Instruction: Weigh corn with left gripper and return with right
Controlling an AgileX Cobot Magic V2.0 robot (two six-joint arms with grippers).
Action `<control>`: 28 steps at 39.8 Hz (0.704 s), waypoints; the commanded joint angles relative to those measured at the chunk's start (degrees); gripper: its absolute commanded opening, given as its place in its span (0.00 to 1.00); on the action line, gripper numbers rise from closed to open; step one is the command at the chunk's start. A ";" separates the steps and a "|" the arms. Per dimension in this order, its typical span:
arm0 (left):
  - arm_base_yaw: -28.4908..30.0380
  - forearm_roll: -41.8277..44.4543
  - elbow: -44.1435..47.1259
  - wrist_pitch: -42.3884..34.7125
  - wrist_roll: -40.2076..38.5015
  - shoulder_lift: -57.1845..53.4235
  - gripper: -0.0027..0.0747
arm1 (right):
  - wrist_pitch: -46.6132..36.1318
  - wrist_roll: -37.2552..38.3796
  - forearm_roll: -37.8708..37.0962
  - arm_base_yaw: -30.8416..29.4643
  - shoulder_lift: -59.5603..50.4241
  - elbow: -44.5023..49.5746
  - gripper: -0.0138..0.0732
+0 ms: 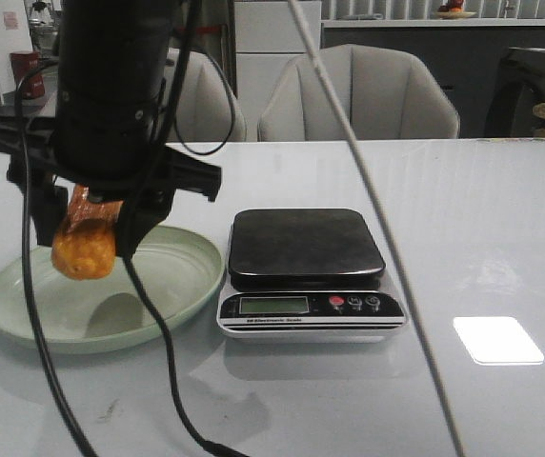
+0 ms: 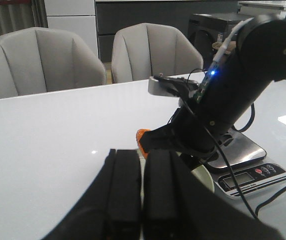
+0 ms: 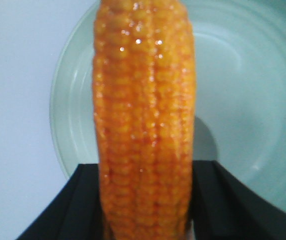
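Front view showed the right gripper (image 1: 87, 224), a black claw hanging from a cabled arm, clamped on the stubby orange-yellow corn cob (image 1: 84, 246) and holding it in the air above the round pale green plate (image 1: 172, 309). That fitted the return step: the flat black digital kitchen scale (image 1: 306, 246) stood bare just beside the plate, so the weighing was probably over. In the left wrist view the left gripper (image 2: 142, 192) sat back over the white table (image 2: 48, 135) with its blocky fingers pressed together on nothing, likely kept clear of the other arm.
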 commanded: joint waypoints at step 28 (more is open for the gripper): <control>0.20 -0.03 -1.34 -4.42 -0.10 -0.54 0.19 | 4.69 -2.54 -0.75 -6.57 -8.39 -1.80 0.86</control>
